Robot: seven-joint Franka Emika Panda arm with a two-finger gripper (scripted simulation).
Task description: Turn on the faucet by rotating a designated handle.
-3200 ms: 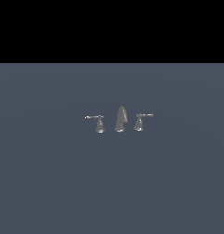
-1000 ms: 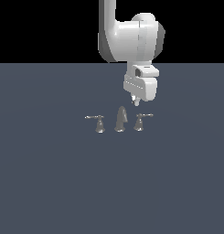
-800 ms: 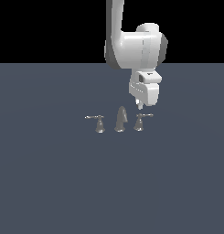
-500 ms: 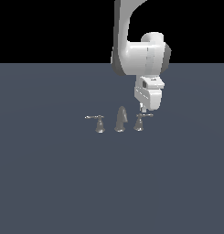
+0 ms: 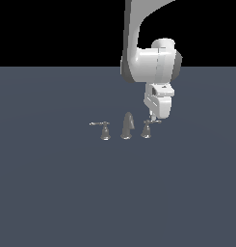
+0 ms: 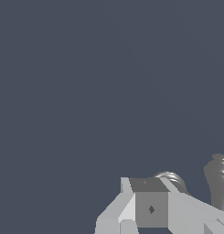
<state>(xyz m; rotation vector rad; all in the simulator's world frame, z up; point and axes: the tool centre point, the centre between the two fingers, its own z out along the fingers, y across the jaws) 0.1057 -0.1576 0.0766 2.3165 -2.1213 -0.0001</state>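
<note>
The arm [image 5: 138, 43] has swung across and dropped; its gripper [image 5: 152, 116] now hangs just above the handle [image 5: 147, 128], on the exterior view's right of the spout [image 5: 127, 125], so contact looks close. Bare floor lies all round. Whether the jaws are parted, I cannot tell; nothing looks held.

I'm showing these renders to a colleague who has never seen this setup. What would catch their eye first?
The big white arm dominates, reaching down from the top of the exterior view with its gripper just above the handle on the exterior view's right. Below it, the tiny shiny faucet set stands alone on a plain dark grey floor: tapered spout in the middle, a twin handle on the exterior view's left.
</note>
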